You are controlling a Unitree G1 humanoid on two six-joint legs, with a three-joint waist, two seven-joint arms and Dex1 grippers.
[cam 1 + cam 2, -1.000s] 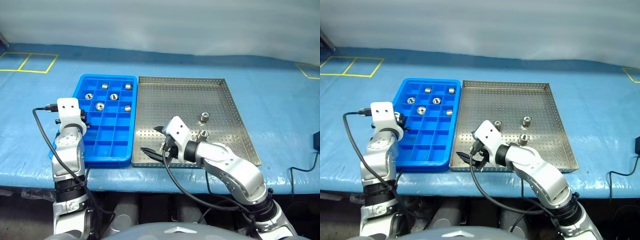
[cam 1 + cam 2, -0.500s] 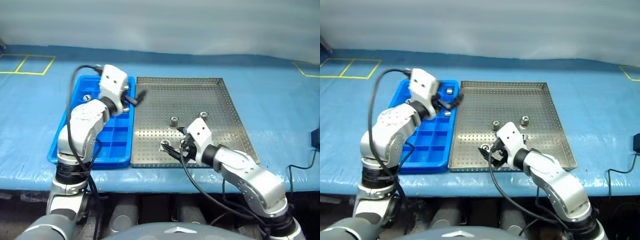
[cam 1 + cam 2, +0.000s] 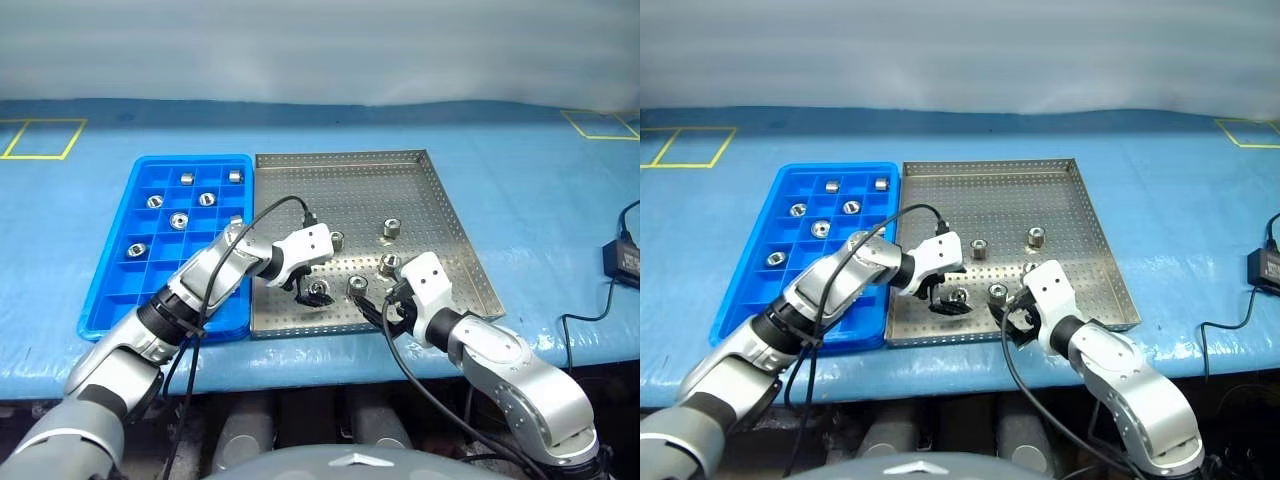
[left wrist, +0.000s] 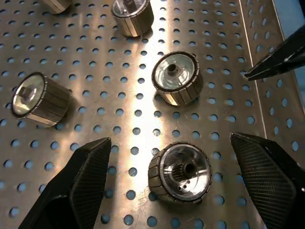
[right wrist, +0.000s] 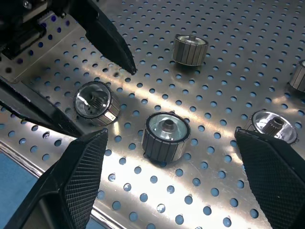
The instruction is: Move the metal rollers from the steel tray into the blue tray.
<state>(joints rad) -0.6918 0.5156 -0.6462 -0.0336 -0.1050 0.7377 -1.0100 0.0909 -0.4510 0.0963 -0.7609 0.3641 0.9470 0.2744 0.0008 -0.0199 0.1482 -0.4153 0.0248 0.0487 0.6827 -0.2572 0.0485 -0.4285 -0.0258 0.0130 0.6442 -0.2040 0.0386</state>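
The steel tray (image 3: 440, 190) holds several metal rollers. One roller (image 3: 319, 292) lies near the front rim, with my left gripper (image 3: 311, 294) open and its fingers (image 4: 86, 176) on either side of it, not touching. A second roller (image 3: 357, 286) lies just ahead of my open right gripper (image 3: 377, 309), in line with the gap between its fingers (image 5: 78, 179). More rollers (image 3: 392, 228) stand farther back. The blue tray (image 3: 110, 300), left of the steel tray, has several rollers (image 3: 179, 220) in its far compartments.
Both trays sit side by side on a blue table cover. The two grippers are close together at the steel tray's front edge, with the left arm's cable (image 3: 265, 212) arching over the trays' seam. A black box (image 3: 624, 258) lies at the far right.
The left arm swung right from the blue tray into the steel tray, and its gripper opened, leaving a roller in the blue tray. The right gripper drew back to the right. The camera shifted.
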